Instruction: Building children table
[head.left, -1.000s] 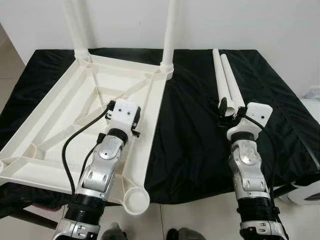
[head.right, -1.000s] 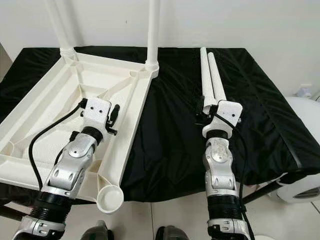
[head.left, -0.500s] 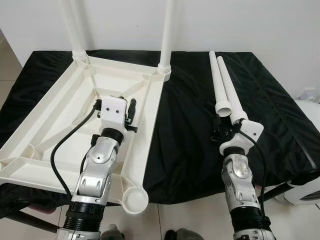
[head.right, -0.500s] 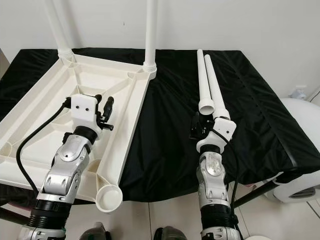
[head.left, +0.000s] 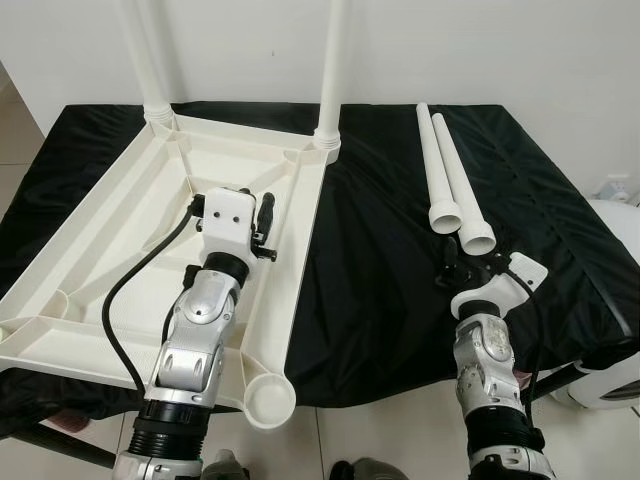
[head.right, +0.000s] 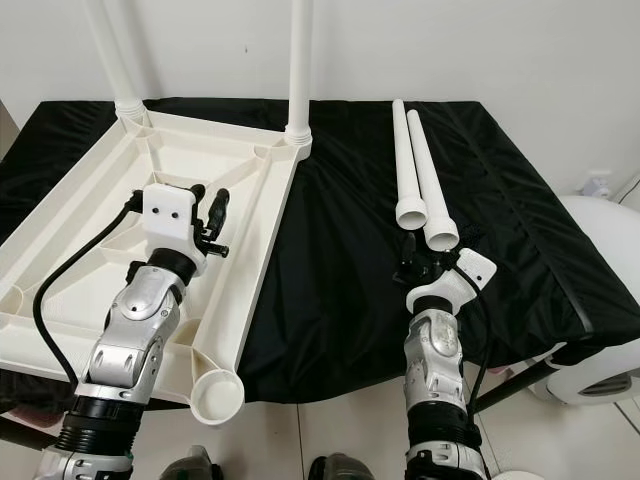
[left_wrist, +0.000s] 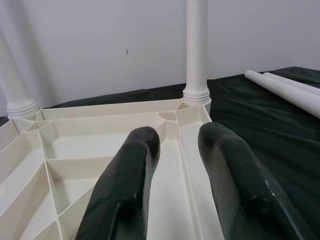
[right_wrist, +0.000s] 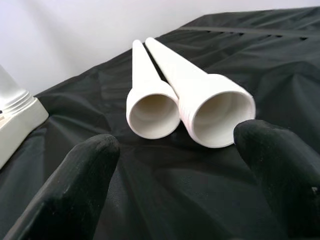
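A white plastic table top (head.left: 120, 230) lies upside down on the left half of a black-draped table. Two white legs (head.left: 333, 60) stand upright in its far corners. My left gripper (left_wrist: 177, 142) hovers over the top's right-hand rim, open a little with nothing between its fingers. Two loose legs (head.left: 455, 175) lie side by side on the black cloth at the right, hollow ends toward me. My right gripper (right_wrist: 180, 145) is open wide just short of those ends (right_wrist: 220, 117), touching neither.
An empty round leg socket (head.left: 270, 400) sits at the top's near right corner, overhanging the table's front edge. A white rounded object (head.right: 610, 250) stands on the floor beyond the table's right side. A white wall runs close behind.
My right gripper has drawn back toward me from the loose legs' ends, leaving them lying where they were. My left gripper has shifted slightly to the left over the table top.
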